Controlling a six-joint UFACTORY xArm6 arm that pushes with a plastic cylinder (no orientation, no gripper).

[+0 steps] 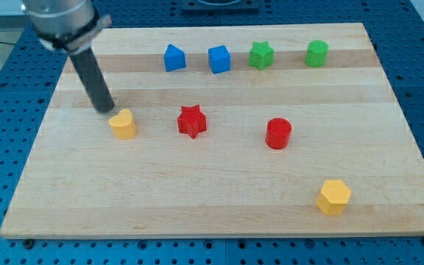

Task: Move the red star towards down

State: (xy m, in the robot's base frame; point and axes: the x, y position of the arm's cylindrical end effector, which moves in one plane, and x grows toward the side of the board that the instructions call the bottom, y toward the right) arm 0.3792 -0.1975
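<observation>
The red star (192, 121) lies on the wooden board (219, 184), left of the middle. My tip (106, 110) rests on the board well to the star's left, just above and left of a yellow heart-shaped block (124, 124). The dark rod slants up to the arm's grey end at the view's top left.
A red cylinder (278, 133) sits right of the star. A yellow hexagon (334, 196) lies at the lower right. Along the top are a blue triangular block (174, 57), a blue cube (218, 59), a green star (260, 54) and a green cylinder (316, 53).
</observation>
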